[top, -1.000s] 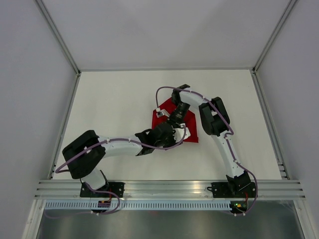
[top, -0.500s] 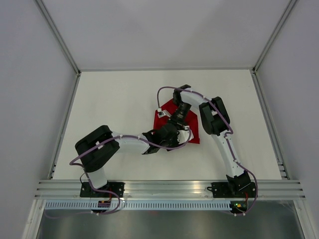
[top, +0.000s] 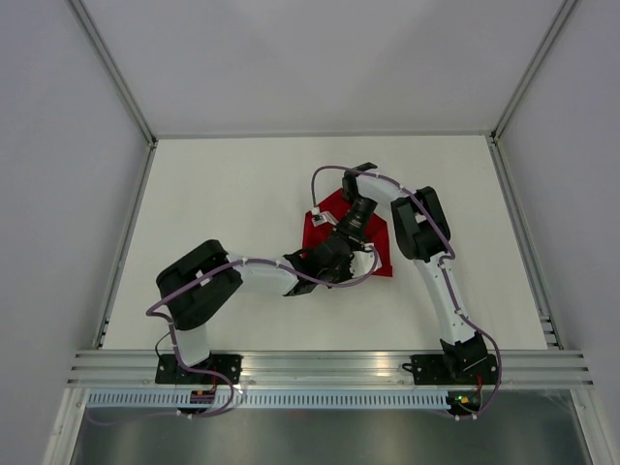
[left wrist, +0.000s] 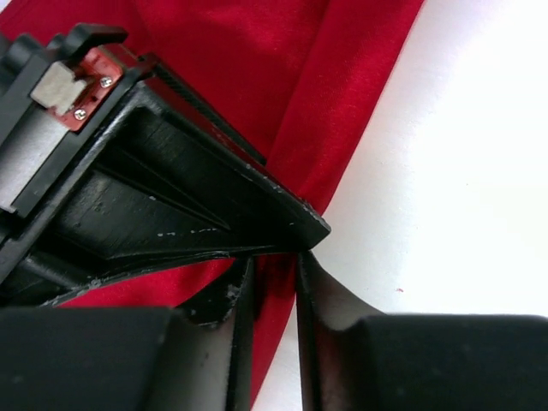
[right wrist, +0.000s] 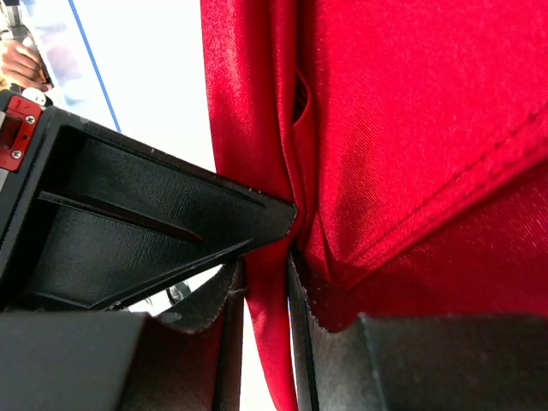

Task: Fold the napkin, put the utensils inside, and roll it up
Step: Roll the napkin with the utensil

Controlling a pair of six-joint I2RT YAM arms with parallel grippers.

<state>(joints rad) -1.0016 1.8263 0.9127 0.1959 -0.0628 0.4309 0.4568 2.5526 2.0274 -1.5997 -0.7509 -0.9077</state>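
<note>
Down at the fingertips, both claws are pinched on the same cloth. The left claw (left wrist: 272, 287) is narrow, and a thin fold of the napkin (left wrist: 334, 111) fills the slit between its two black fingers (left wrist: 321, 291). A finger of the other claw crosses just ahead of its tips, coming in from the left and meeting them at the pinched fold. Past that finger the red cloth runs on ahead and to the left. Bare white table (left wrist: 462, 188) lies to this claw's right.

The right claw (right wrist: 267, 282) is just as narrow, nipping a raised ridge of the cloth that stands up between its fingers (right wrist: 321, 300). The ridge runs straight ahead of its tips. To its right the cloth lies in flat layers, with a hemmed edge slanting across them. To its left the left claw's black finger points in at the ridge, tip against cloth, with white table beyond it.

From above, the arms rise from the near edge. The left one reaches right and the right one arches over and curls back, so the two claws meet tip to tip near the table's middle. The napkin lies under them, with red showing past the right claw on the far side and to the right of the left claw.
</note>
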